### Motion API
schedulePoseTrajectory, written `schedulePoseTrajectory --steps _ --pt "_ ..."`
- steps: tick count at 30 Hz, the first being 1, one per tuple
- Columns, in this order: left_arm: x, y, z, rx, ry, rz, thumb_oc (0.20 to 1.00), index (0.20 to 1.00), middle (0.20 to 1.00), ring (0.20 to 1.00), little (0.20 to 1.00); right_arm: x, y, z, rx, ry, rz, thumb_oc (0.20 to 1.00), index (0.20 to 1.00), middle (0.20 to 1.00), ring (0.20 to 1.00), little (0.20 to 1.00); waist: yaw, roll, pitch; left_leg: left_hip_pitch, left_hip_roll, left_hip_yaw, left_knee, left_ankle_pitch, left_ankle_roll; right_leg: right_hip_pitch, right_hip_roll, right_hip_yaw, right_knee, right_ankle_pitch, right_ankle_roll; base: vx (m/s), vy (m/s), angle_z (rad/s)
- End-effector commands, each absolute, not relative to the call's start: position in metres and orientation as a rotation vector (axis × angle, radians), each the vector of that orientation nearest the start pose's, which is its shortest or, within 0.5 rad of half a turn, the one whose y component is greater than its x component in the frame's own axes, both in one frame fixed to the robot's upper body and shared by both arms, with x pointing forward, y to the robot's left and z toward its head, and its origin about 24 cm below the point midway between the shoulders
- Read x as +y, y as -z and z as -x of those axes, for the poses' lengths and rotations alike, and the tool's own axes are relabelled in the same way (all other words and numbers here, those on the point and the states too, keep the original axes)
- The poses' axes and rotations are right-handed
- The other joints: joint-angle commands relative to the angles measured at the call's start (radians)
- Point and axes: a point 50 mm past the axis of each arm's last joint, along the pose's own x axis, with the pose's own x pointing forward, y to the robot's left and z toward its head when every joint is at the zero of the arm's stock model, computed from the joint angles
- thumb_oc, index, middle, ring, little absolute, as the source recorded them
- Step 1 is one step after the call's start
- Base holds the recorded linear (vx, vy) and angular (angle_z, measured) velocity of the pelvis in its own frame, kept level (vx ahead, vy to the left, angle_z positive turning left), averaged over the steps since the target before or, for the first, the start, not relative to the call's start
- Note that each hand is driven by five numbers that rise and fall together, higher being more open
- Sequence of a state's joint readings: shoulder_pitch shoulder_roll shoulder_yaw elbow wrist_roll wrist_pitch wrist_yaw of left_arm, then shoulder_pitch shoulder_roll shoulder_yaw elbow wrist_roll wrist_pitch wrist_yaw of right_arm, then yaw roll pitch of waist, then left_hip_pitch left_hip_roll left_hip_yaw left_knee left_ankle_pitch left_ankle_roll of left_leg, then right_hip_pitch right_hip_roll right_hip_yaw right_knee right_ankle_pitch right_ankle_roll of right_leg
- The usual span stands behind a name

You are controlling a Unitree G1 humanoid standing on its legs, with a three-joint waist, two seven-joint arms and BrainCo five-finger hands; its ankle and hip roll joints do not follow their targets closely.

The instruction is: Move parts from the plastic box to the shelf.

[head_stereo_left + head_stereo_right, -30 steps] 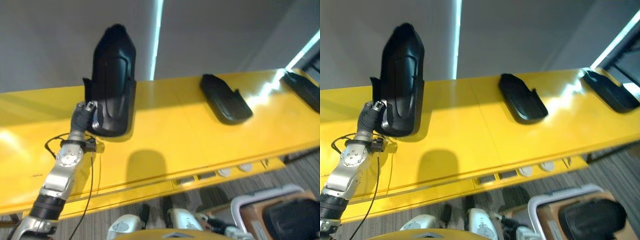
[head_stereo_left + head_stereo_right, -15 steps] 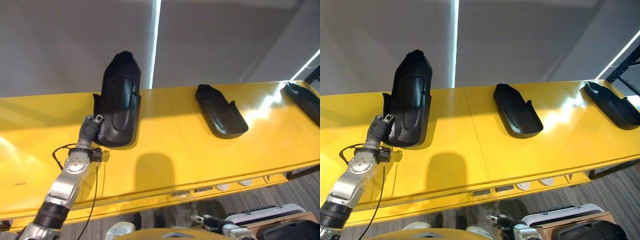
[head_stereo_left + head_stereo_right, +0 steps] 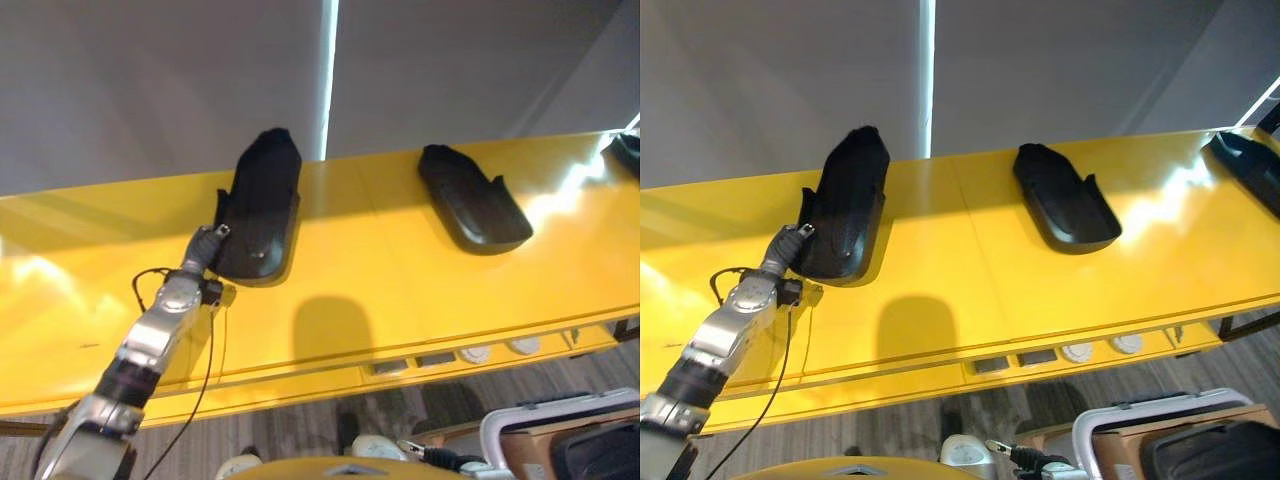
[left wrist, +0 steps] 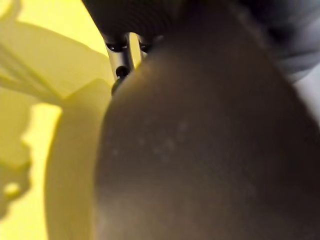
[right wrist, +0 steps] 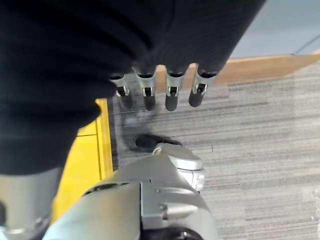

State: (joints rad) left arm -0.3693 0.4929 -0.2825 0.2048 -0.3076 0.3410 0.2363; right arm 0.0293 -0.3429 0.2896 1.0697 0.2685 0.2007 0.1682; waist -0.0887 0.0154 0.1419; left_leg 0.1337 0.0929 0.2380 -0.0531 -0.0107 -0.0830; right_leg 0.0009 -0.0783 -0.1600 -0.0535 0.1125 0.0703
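Left arm reaches up to the yellow shelf.
Left hand meets a black part; grip unclear. Right hand hangs slack, empty.

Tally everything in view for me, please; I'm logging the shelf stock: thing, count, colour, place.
Shelf: one, yellow, spanning the head views.
Black part at the left hand: one, on the shelf's left portion.
Black part in the middle: one, lying on the shelf.
Black part at the right edge: one, partly cut off.
Plastic box: one, pale-rimmed, lower right on the floor, dark part inside.
Left hand: at the left part's lower edge, fingers hidden.
Right hand: fingers straight, above the grey carpet.
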Motion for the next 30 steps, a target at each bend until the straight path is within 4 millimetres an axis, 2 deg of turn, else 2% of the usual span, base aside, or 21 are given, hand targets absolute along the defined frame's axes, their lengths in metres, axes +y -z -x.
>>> schedulePoseTrajectory --steps 1,3,9,12,17,26,27,30 --pt "0.211 -0.087 -0.329 0.18 -0.13 -0.374 0.2 0.2 0.2 0.2 0.2 -0.242 0.158 -0.077 1.388 -0.109 0.15 1.0 1.0 1.0 1.0 1.0 0.004 -0.006 -0.047 -0.066 -0.024 -0.015 0.066 -0.018 0.038 -0.013 0.031 0.067 -0.005 -0.031 0.075 -0.05 0.117 -0.21" --pt "0.217 -0.081 -0.334 0.256 -0.131 -0.376 0.2 0.2 0.2 0.2 0.2 -0.241 0.158 -0.078 1.388 -0.142 0.185 1.0 1.0 1.0 1.0 1.0 -0.004 0.0 -0.039 -0.062 -0.035 -0.012 0.07 -0.028 0.045 -0.026 0.023 0.077 0.003 -0.025 0.086 -0.06 0.116 -0.07" --pt "0.218 -0.041 -0.334 0.469 -0.157 -0.413 0.2 0.2 0.2 0.2 0.2 -0.228 0.159 -0.089 1.372 -0.196 0.22 1.0 1.0 1.0 1.0 1.0 -0.02 -0.002 -0.03 -0.045 -0.056 0.005 0.081 -0.055 0.068 -0.02 0.009 0.096 0.0 -0.015 0.1 0.0 0.033 -0.03" --pt "0.207 -0.018 -0.332 0.545 -0.172 -0.408 0.2 0.2 0.2 0.2 0.2 -0.223 0.16 -0.089 1.382 -0.216 0.239 1.0 1.0 1.0 1.0 1.0 -0.027 -0.009 -0.036 -0.041 -0.056 0.018 0.089 -0.064 0.075 -0.011 0.011 0.105 -0.001 -0.02 0.097 0.03 -0.017 -0.09" --pt "0.188 -0.007 -0.329 0.568 -0.154 -0.33 0.2 0.2 0.2 0.2 0.2 -0.221 0.162 -0.086 1.383 -0.217 0.239 1.0 1.0 1.0 1.0 1.0 -0.025 -0.011 -0.037 -0.039 -0.055 0.02 0.098 -0.069 0.075 0.005 0.015 0.109 -0.006 -0.029 0.093 0.03 -0.03 -0.05" --pt "0.15 0.015 -0.304 0.599 -0.084 -0.092 0.2 0.2 0.2 0.2 0.2 -0.22 0.163 -0.086 1.375 -0.193 0.221 1.0 1.0 1.0 1.0 1.0 -0.004 -0.013 -0.018 -0.053 -0.049 0.008 0.108 -0.067 0.073 0.015 0.02 0.112 -0.008 -0.037 0.084 0.0 -0.009 0.0" --pt "0.141 0.023 -0.292 0.639 -0.061 -0.029 0.2 0.2 0.2 0.2 0.2 -0.218 0.163 -0.087 1.369 -0.185 0.209 1.0 1.0 1.0 1.0 1.0 0.006 -0.015 -0.006 -0.056 -0.048 0.003 0.11 -0.065 0.071 0.019 0.02 0.11 -0.011 -0.035 0.083 -0.04 -0.044 0.0" --pt "0.137 0.036 -0.273 0.68 -0.049 0.021 0.2 0.2 0.2 0.2 0.2 -0.215 0.162 -0.09 1.363 -0.174 0.189 1.0 1.0 1.0 1.0 1.0 0.021 -0.021 0.009 -0.06 -0.047 -0.005 0.112 -0.063 0.07 0.024 0.018 0.103 -0.015 -0.034 0.082 -0.02 -0.027 0.02"
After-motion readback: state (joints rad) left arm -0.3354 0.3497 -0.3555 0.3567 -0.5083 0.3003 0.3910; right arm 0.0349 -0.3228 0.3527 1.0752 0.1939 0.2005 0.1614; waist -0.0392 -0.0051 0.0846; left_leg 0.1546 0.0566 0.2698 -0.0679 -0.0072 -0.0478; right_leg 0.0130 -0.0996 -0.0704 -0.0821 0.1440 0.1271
